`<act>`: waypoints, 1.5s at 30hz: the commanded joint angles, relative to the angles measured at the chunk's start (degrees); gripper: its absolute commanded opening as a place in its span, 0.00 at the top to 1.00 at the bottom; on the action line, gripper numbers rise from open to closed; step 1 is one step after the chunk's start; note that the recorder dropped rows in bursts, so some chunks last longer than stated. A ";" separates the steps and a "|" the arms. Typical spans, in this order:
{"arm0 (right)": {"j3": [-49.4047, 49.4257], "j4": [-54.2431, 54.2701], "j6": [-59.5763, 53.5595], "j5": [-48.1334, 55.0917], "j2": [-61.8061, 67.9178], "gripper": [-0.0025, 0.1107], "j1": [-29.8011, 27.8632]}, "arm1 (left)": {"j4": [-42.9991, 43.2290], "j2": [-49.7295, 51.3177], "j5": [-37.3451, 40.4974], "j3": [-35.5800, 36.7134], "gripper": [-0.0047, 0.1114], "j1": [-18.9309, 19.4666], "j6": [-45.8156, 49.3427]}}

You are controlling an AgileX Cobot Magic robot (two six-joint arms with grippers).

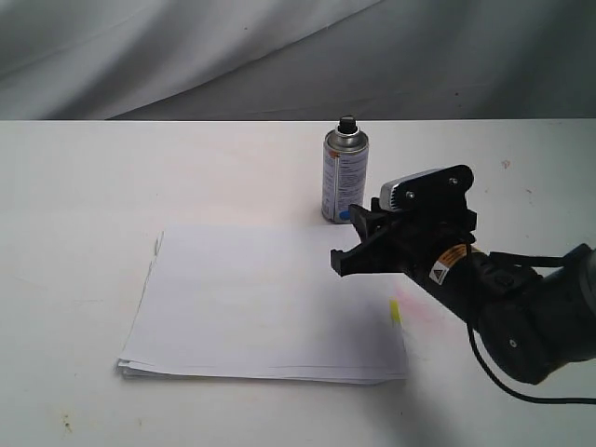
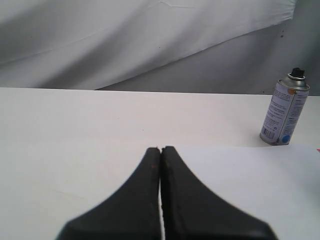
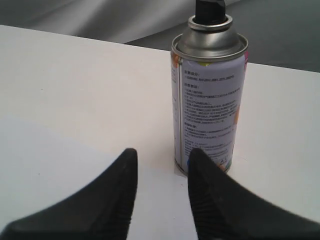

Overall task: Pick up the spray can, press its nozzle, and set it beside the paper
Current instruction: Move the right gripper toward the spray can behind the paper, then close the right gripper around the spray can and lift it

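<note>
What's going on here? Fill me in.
The right gripper is open and pointed at the spray can, close to it but not gripping it. The can stands upright on the table at the far edge of the paper, with nothing on its nozzle. The left gripper is shut and empty, well away from the can.

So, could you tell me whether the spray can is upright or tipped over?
Upright: the spray can stands on its base, with its nozzle on top.
</note>
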 commanded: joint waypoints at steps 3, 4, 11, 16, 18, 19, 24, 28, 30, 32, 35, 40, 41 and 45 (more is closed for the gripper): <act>0.29 2.15 0.14 -1.55 0.08 0.40 0.23 | 0.13 -0.24 -0.40 0.24 0.95 0.14 -0.36; 0.29 2.32 0.14 -1.55 0.08 0.35 0.23 | 0.13 -0.24 -0.40 0.24 0.95 0.14 -0.36; 0.29 2.32 0.14 -1.55 0.08 0.19 0.23 | 0.13 -0.24 -0.40 0.24 0.95 0.14 -0.36; -1.31 3.08 0.14 -1.06 1.32 0.19 -0.01 | 0.13 -0.24 -0.40 0.24 0.95 0.14 -0.36; -3.48 3.33 0.14 -0.12 2.84 0.19 -0.14 | 0.13 -0.24 -0.40 0.24 0.95 0.14 -0.36; -4.44 3.33 0.14 0.32 3.54 0.19 -0.21 | 0.13 -0.24 -0.40 0.24 0.95 0.14 -0.36; -9.57 3.43 0.01 1.02 7.82 0.19 -0.80 | 0.13 -0.24 -0.40 0.24 0.95 0.14 -0.36; -13.50 3.43 -0.10 1.02 10.95 0.19 -1.41 | 0.13 -0.24 -0.40 0.24 0.95 0.14 -0.36; -15.08 4.36 -0.10 1.02 12.41 0.19 -1.95 | 0.13 -0.24 -0.40 0.24 0.95 0.14 -0.36; -16.63 4.77 -0.10 1.16 13.66 0.19 -2.08 | 0.13 -0.24 -0.40 0.24 0.95 0.14 -0.36; -19.27 5.95 -0.22 1.98 15.19 0.19 -2.34 | 0.13 -0.24 -0.40 0.24 0.95 0.14 -0.36; -24.13 6.29 -0.33 4.76 18.06 0.19 -3.28 | 0.13 -0.24 -0.40 0.24 0.95 0.14 -0.36; -24.90 6.27 -0.33 5.07 18.35 0.19 -3.39 | 0.13 -0.24 -0.40 0.24 0.95 0.14 -0.36; -27.52 6.01 -0.33 6.25 19.61 0.19 -3.92 | 0.13 -0.24 -0.40 0.24 0.95 0.14 -0.36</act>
